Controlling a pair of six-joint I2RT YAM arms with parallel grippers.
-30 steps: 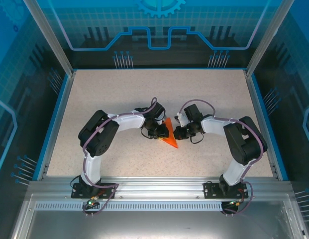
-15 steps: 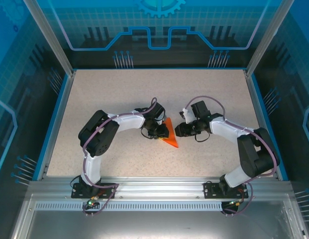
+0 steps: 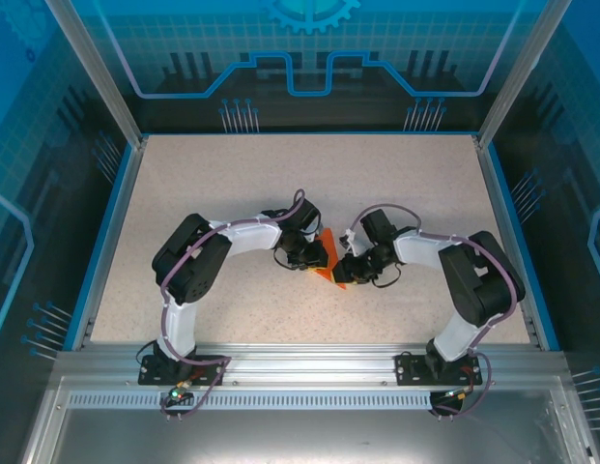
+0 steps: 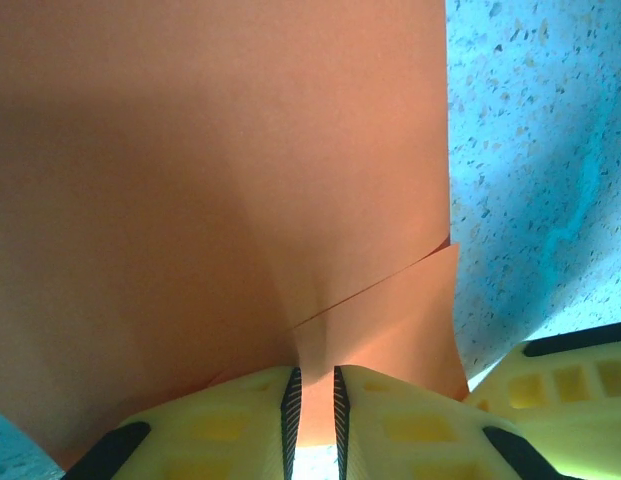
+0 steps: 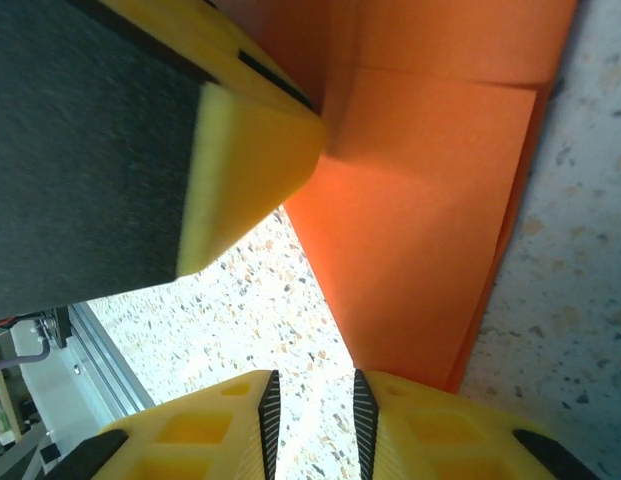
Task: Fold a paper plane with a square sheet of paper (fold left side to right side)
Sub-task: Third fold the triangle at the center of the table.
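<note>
Pressed down the folded orange paper (image 3: 328, 259) near its left edge with the left gripper (image 4: 317, 385) at the middle of the table (image 3: 232, 184), with its long axis running far to near. Held the right gripper (image 5: 312, 395) slightly parted and empty, just beside the paper's near tip on its right. Judged it the freer arm for the next crease.

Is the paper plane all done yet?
Not yet. The orange paper is already folded into layers with a pointy end. The left fingers press it down near one edge, while the right fingers sit beside it, slightly apart, holding nothing. More folds probably remain before it looks like a plane.
</note>
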